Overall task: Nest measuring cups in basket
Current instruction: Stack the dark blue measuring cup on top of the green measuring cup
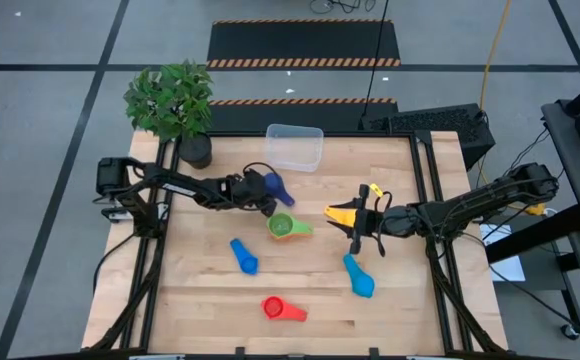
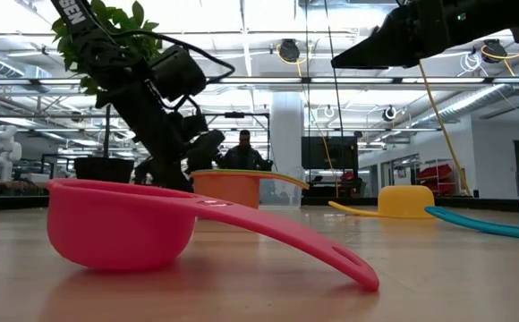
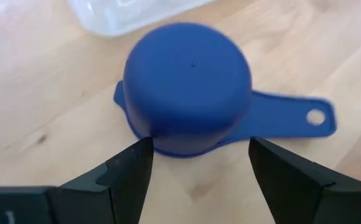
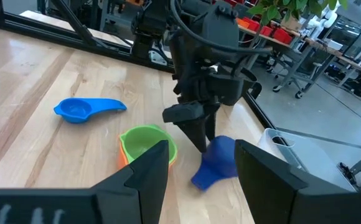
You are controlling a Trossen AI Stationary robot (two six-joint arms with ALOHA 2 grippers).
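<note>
The dark blue cup (image 3: 190, 81) lies bottom-up on the wood, rim down, just short of the clear basket (image 1: 294, 146). My left gripper (image 3: 199, 149) hangs over it, open, one finger on each side of its near rim. I see no touch. The green cup (image 1: 282, 227) sits in an orange one (image 2: 228, 188) at mid-table. The yellow cup (image 1: 345, 213) rests below my right gripper (image 1: 358, 228), which is open and raised above the table (image 2: 344, 61). Also on the wood are a light blue cup (image 1: 244, 255), a teal cup (image 1: 359, 277) and a red cup (image 1: 276, 308).
A potted plant (image 1: 175, 100) stands at the far left corner, close behind my left arm. The basket holds nothing and sits at the far edge. Bare wood lies along the table's near edge, on both sides of the red cup. A person shows in the room beyond.
</note>
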